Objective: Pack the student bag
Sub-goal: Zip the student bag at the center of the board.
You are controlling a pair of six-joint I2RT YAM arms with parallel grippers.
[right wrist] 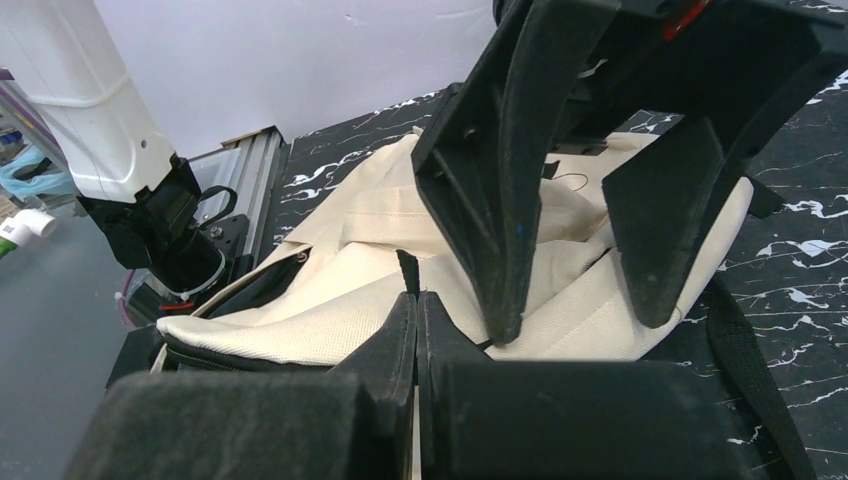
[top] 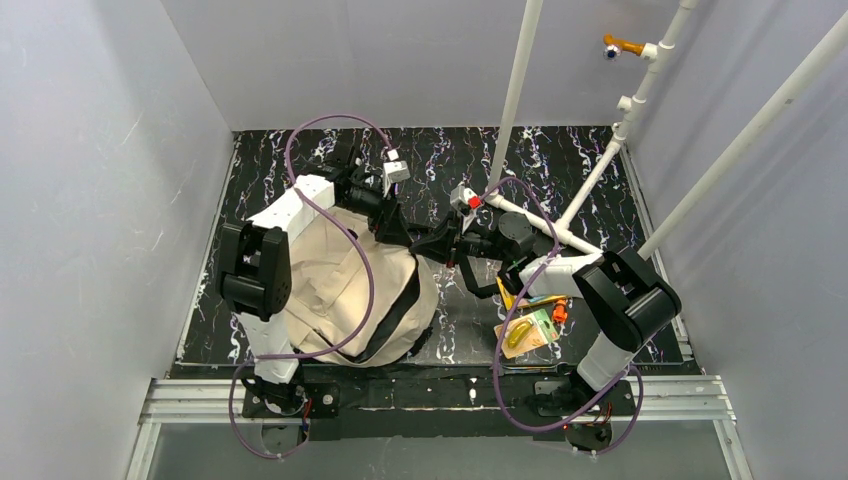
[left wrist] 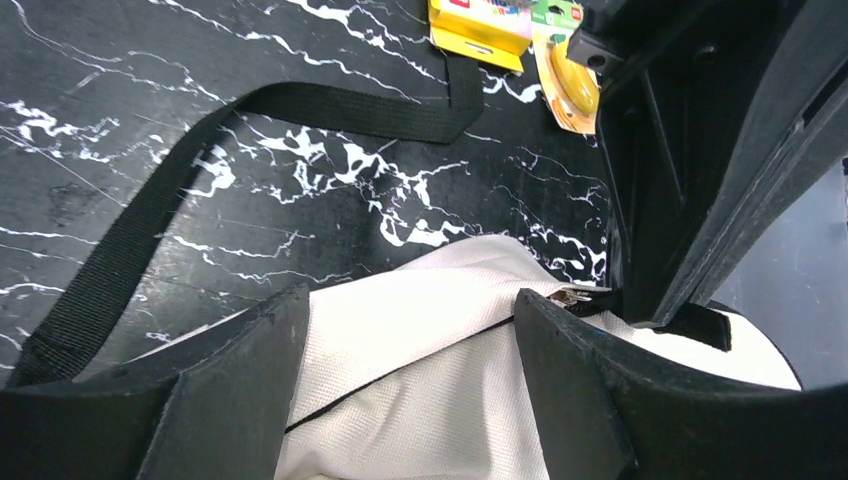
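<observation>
- The student bag (top: 340, 300) lies slumped on the table (top: 560, 170), directly under the left gripper (left wrist: 410, 300). It spreads back from that claw toward its own arm's base. The long axis seems to run that way, though the cloth is too crumpled to be sure.
- The left gripper stands wide, its fingers straddling pale fabric and clamping nothing.
- The right gripper (right wrist: 417, 300) faces it, tip to tip at the bag's far rim. Its jaws are pressed together and appear to pinch a black tab on the rim.
- Beside the right claw the bag's mouth shows dark lining – I cannot see anything inside.
- The black strap (left wrist: 150, 230) trails over the table ahead of the left claw.
- The coloured packets (top: 530, 330) lie outside the bag, well behind the right claw beside its arm's base. That arm is nearer them, but the left claw is the free one – likely to close on the bag's rim next.
</observation>
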